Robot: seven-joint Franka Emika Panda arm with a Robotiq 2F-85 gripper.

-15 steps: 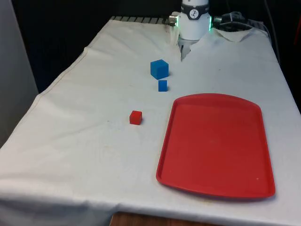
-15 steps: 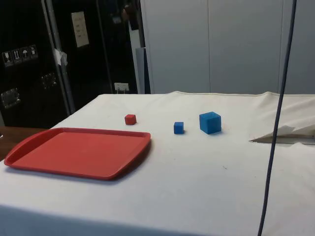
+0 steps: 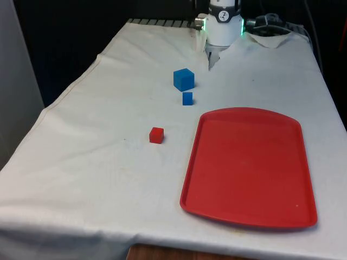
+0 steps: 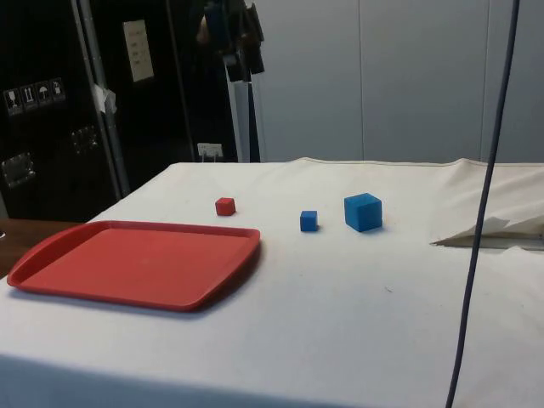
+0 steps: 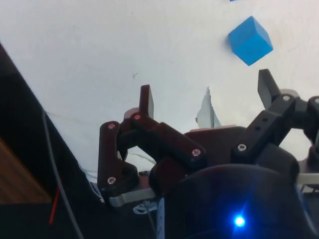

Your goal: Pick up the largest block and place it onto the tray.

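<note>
The table under a white cloth [image 3: 108,162] has wide bare room along the front view's left. The flat red plastic tray [image 3: 249,165] lies at the front view's right, near the cloth's front edge. The black two-finger gripper [image 5: 207,97], high above the cloth, is spread wide and holds nothing. The large blue cube [image 3: 184,79] sits beside the small blue cube [image 3: 187,98]; the small red cube [image 3: 156,135] sits apart. In the side view the gripper [image 4: 231,25] is partly cut off.
</note>
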